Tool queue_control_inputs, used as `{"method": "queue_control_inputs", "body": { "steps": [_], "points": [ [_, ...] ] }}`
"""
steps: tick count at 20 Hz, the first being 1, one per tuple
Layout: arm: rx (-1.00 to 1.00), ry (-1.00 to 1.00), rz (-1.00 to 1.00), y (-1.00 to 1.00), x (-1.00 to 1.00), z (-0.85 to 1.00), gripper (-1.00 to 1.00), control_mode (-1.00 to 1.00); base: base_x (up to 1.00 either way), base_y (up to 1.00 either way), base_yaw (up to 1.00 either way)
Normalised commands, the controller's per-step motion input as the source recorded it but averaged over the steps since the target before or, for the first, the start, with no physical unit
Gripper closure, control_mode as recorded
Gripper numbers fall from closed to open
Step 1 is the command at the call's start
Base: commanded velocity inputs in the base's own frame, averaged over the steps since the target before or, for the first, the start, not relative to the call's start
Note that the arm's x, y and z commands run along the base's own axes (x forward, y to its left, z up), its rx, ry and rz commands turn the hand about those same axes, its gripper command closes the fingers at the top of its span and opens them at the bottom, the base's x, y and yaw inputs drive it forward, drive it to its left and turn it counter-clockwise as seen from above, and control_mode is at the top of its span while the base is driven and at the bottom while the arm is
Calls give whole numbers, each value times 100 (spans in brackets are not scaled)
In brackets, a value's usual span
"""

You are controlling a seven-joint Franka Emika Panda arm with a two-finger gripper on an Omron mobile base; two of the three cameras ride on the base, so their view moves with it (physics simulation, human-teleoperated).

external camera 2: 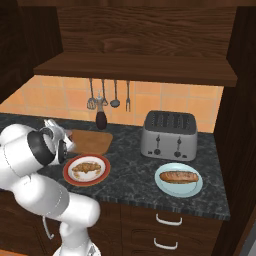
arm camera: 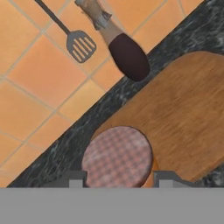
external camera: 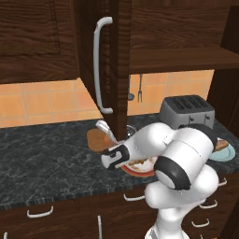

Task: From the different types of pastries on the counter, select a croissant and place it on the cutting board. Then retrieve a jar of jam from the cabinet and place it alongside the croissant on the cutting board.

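Observation:
In the hand view my gripper [arm camera: 118, 180] is shut on the jar of jam [arm camera: 117, 156], whose pink checked lid faces the camera with a sliver of orange side showing. The jar hangs over the near end of the wooden cutting board [arm camera: 183, 105], whose surface is bare. In the left base view the gripper [external camera: 106, 130] sits above the board [external camera: 94, 140]. The croissant [external camera 2: 87, 167] lies on a red-rimmed plate [external camera 2: 70, 177] in front of the board [external camera 2: 95, 142]. The other pastry, a long roll [external camera 2: 178, 176], rests on a pale blue plate. The cabinet door [external camera: 119, 56] stands open.
A dark bottle stands just behind the board against the tiled wall, under hanging utensils [external camera 2: 92, 102]. A silver toaster [external camera 2: 168, 135] sits to the right. The open door with its white handle [external camera: 97, 65] juts out above the counter [external camera: 46, 154].

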Motion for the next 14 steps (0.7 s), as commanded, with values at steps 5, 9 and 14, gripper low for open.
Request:
{"method": "queue_control_inputs", "body": {
  "steps": [5,9,14],
  "points": [
    [-9,-11,-8,51,0,-10,-100,-100,0,0,0],
    [-2,-2,-6,33,0,-1,-100,-100,0,0,0],
    [0,0,-8,31,-2,0,-100,-100,0,0,0]
  ]
}}
